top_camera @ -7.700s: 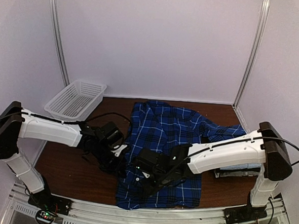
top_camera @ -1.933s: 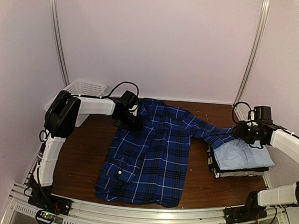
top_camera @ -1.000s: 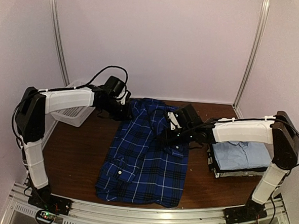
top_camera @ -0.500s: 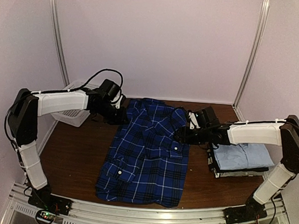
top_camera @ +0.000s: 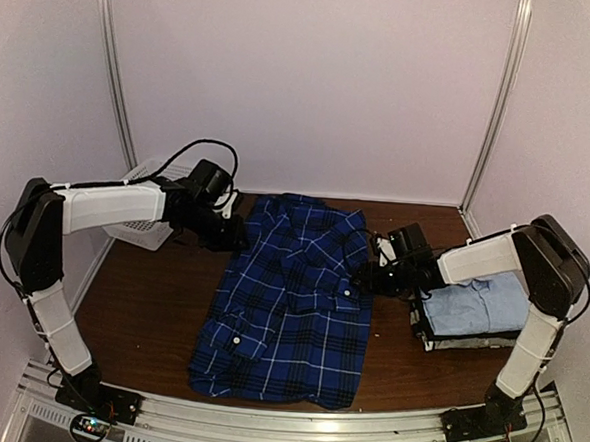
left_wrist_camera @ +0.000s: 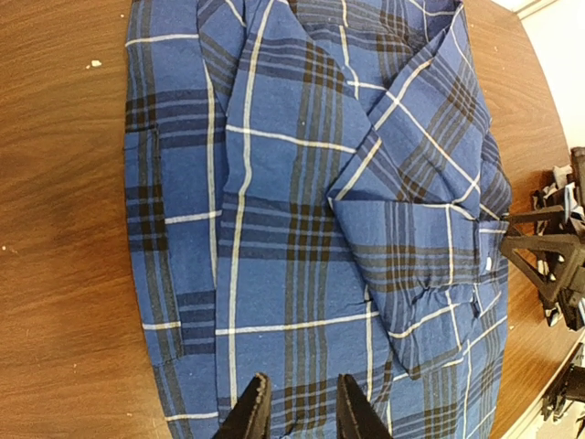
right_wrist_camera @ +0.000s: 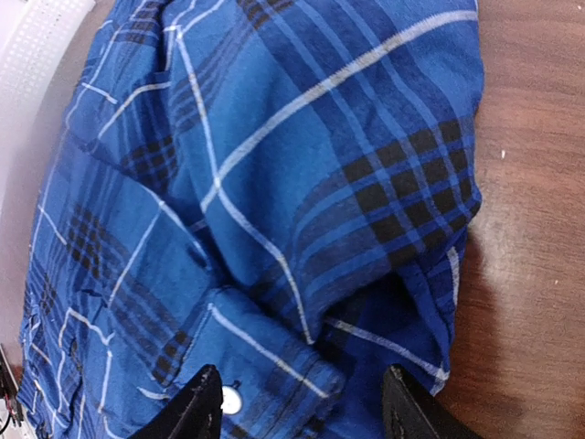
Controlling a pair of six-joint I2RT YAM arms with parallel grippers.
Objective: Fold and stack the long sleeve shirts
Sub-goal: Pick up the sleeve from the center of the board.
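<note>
1. The plaid shirt is soft and limp; it is best taken at a shoulder, hem or cuff.
2. It lies flat mid-tabletop, one sleeve folded across its front.
3. Right fingers are spread over that sleeve's cuff, holding nothing.
4. Left fingers are narrowly apart at its far-left shoulder; pinching or not, I cannot tell.

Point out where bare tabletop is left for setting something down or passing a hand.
Widest bare tabletop: left of the plaid shirt, bounded by the basket behind and the left arm outside. A smaller patch lies in the far right corner, behind the right end effector. Crowded: the thin strip between shirt and folded stack.
</note>
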